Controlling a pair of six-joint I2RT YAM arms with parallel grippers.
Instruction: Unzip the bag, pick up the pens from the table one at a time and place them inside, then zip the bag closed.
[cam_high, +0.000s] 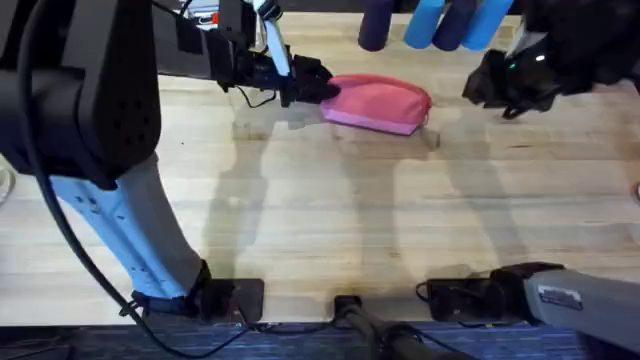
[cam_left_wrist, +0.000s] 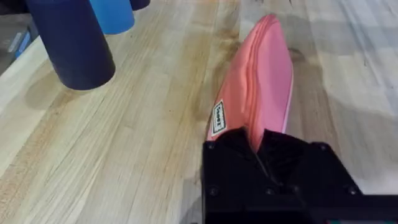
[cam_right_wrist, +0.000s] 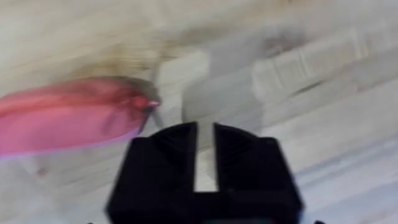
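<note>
The pink bag (cam_high: 376, 102) lies at the back middle of the wooden table (cam_high: 330, 220), its zipper edge on top. My left gripper (cam_high: 316, 84) is shut on the bag's left end; in the left wrist view the bag (cam_left_wrist: 264, 81) runs away from the black fingers (cam_left_wrist: 292, 165) that pinch it. My right gripper (cam_high: 497, 87) hovers to the right of the bag, apart from it. In the right wrist view its fingers (cam_right_wrist: 165, 162) stand close together with a thin slit and nothing between them, and the bag (cam_right_wrist: 68, 118) lies off to one side. The pens are out of view.
Several upright cylinders, two navy (cam_high: 375, 25) and two lighter blue (cam_high: 430, 22), stand behind the bag at the table's far edge; a navy one (cam_left_wrist: 74, 43) is near my left gripper. Bare planks stretch from the bag to the front edge.
</note>
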